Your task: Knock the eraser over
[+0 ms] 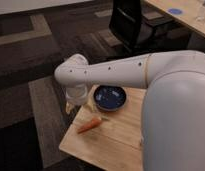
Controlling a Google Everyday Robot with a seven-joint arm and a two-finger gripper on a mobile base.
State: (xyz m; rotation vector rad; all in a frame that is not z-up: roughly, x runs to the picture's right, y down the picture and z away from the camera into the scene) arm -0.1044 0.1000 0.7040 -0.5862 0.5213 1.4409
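Eraser out of sight; claw [74, 103] high above table [121, 142] corner beside blue bowl [110, 97].

We list one light wooden table [116, 137], carrying a dark blue bowl [110, 97] near its far edge and an orange carrot [89, 125] towards its left edge. We place the gripper [75, 102] over the far left corner, just beside the bowl.

The floor [26, 60] was dark carpet crossed by lighter grey bands. A black office chair [130, 22] stood at 1 o'clock. A light wooden desk [188, 22] occupied the 2 o'clock corner. A small light wooden table [116, 142] stood at 6 o'clock. A pale strip [31, 5] ran along 11 o'clock. The gripper [76, 101] was at the table's 10 o'clock edge.
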